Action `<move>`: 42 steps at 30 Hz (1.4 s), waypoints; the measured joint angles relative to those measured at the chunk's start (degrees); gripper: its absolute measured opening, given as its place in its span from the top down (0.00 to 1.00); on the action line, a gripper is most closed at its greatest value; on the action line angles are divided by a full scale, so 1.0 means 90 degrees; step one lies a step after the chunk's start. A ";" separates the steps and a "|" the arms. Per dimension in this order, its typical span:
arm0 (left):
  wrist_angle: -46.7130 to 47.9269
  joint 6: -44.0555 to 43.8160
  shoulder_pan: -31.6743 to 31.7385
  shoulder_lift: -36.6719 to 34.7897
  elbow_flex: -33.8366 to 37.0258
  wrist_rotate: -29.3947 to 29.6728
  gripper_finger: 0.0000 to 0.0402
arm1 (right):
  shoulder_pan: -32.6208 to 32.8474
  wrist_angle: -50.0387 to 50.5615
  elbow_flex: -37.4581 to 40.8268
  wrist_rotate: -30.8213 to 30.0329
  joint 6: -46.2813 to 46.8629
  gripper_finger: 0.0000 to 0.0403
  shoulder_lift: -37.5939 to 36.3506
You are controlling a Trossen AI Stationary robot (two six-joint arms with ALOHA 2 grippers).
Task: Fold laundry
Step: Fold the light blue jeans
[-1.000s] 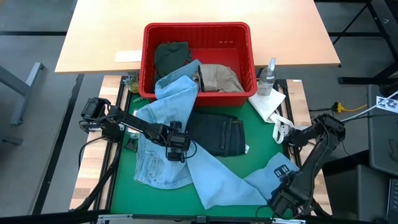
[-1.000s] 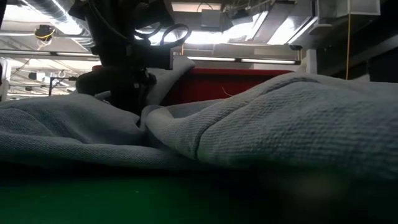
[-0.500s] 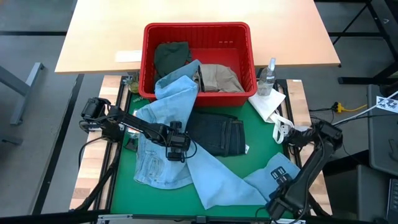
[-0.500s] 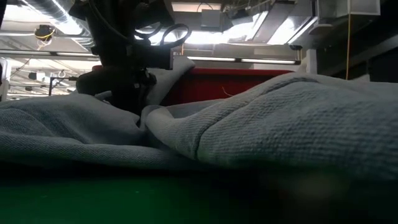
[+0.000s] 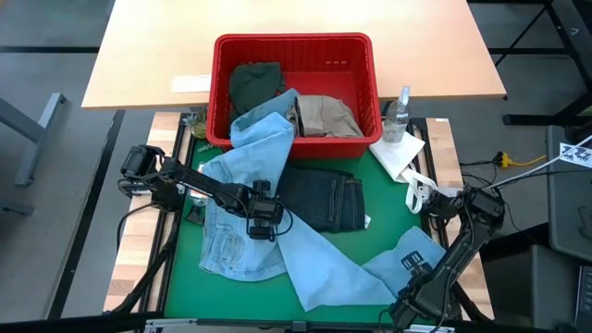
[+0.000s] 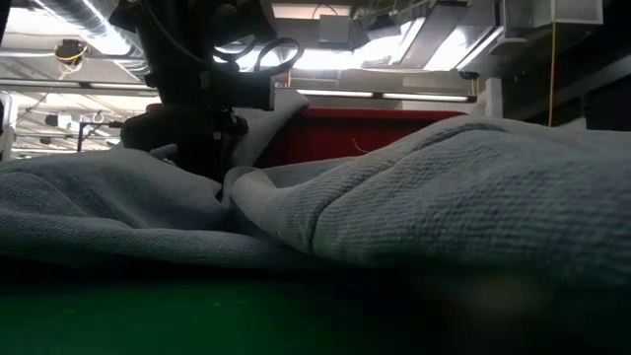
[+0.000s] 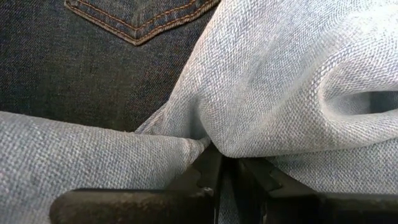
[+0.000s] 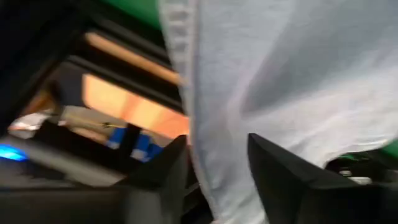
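The right gripper [image 5: 403,313] sits partly cut off at the high view's lower right edge. Light blue denim [image 6: 463,197] stretches across the low view, behind a strip of green tabletop, and a fold of it blurs the right wrist view.

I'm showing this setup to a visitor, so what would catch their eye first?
The light blue denim sprawls across the green mat, spilling from the red basket at the back. The left gripper pinches a fold mid-mat, beside the dark navy jeans; the right gripper straddles its near corner.

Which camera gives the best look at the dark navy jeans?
The high view: the dark navy jeans lie flat mid-mat, only part of their outline visible. The left wrist view shows only a stitched pocket close up; low and right wrist views show none.
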State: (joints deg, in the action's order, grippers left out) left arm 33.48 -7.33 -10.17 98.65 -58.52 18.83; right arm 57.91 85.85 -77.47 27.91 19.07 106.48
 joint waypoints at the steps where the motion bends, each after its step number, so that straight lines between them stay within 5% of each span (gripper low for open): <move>1: 0.0005 0.0002 0.0000 -0.0002 0.0000 0.0000 0.93 | -0.0037 -0.0043 0.0000 0.0136 0.0002 0.65 0.0000; 7: 0.0013 0.0005 0.0000 -0.0002 -0.0005 -0.0002 0.93 | -0.0616 -0.0001 -0.0322 0.0254 -0.0192 0.97 -0.0039; 12: 0.0077 0.0213 0.0000 -0.0182 -0.0002 -0.0046 0.93 | -0.1291 0.0066 -0.0900 -0.0044 -0.0328 0.92 -0.0216; 17: 0.0249 0.0356 0.0010 -0.0685 0.0000 -0.0155 0.93 | -0.2063 0.0472 -0.1542 -0.0362 -0.0598 0.99 -0.0498; 24: 0.0614 0.0585 0.0012 -0.1381 0.0000 -0.0151 0.93 | -0.3302 0.0461 -0.1637 -0.1429 -0.0695 0.99 -0.1070; 28: 0.0814 0.0607 0.0010 -0.1715 -0.0002 -0.0177 0.93 | -0.3842 0.0468 -0.1637 -0.1500 -0.1179 0.99 -0.1205; 37: 0.0787 0.0606 0.0010 -0.1802 -0.0003 -0.0211 0.93 | -0.3814 0.0462 -0.1637 -0.1040 -0.1239 0.98 -0.1207; 42: 0.0782 0.0605 0.0005 -0.1802 -0.0005 -0.0216 0.93 | -0.3388 0.0461 -0.1637 -0.0736 -0.0842 0.88 -0.1207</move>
State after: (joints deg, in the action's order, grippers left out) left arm 40.51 -1.89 -10.13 82.43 -58.57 16.88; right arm 27.41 90.00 -92.20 21.29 11.49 95.61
